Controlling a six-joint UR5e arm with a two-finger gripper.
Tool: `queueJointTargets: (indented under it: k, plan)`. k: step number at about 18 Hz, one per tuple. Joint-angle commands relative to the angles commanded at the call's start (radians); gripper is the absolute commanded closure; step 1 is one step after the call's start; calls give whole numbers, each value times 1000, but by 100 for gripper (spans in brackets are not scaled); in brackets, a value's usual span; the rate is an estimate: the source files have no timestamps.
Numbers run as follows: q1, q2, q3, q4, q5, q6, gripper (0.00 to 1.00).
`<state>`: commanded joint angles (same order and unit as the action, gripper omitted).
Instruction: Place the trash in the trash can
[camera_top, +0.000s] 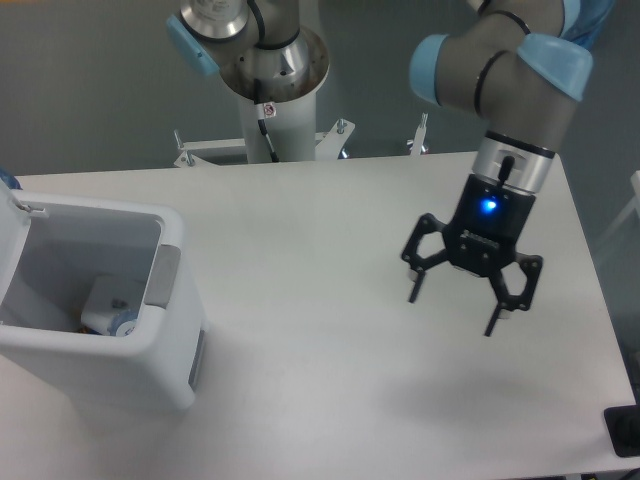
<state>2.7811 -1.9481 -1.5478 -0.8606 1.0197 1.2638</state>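
White bin (95, 375) at left on the table (320, 250), lid raised; inside, at the bottom, trash (105, 310): pale wrapper and blue-capped bottle. At right, hand (455, 305) above the table, fingers spread, grasping nothing. Depositing step apparently complete; no trash visible outside the bin. Next move: likely none beyond retreat.
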Motion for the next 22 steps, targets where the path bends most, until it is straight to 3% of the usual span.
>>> queueJointTargets:
  k: [3,7,11,22]
  plan:
    - [-2,-23,8,0,127,32,0]
    - [-6,-55,14,-3,215,54,0]
    - [-38,-64,9,-3,362,166,0]
    - [-60,-68,0,-5,445,195,0]
